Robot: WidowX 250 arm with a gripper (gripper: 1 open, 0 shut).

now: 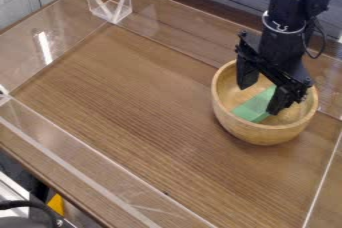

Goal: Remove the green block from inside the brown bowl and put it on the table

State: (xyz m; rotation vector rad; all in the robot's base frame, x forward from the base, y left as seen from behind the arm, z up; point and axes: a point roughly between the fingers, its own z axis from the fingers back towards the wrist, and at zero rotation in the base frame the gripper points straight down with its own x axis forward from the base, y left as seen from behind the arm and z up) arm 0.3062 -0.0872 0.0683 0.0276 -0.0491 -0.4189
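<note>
The brown bowl (254, 127) sits at the right side of the table (134, 112). Inside it lies the green block (257, 111), partly hidden behind a black finger. My gripper (266, 90) points straight down into the bowl with its jaws spread wide. One finger stands near the bowl's left inner wall and the other over its right part. The block shows between and below the fingers, and nothing is gripped.
Clear acrylic walls (80, 167) border the tabletop on all sides. A clear acrylic corner piece (110, 4) stands at the back left. The bowl sits close to the right wall (325, 167).
</note>
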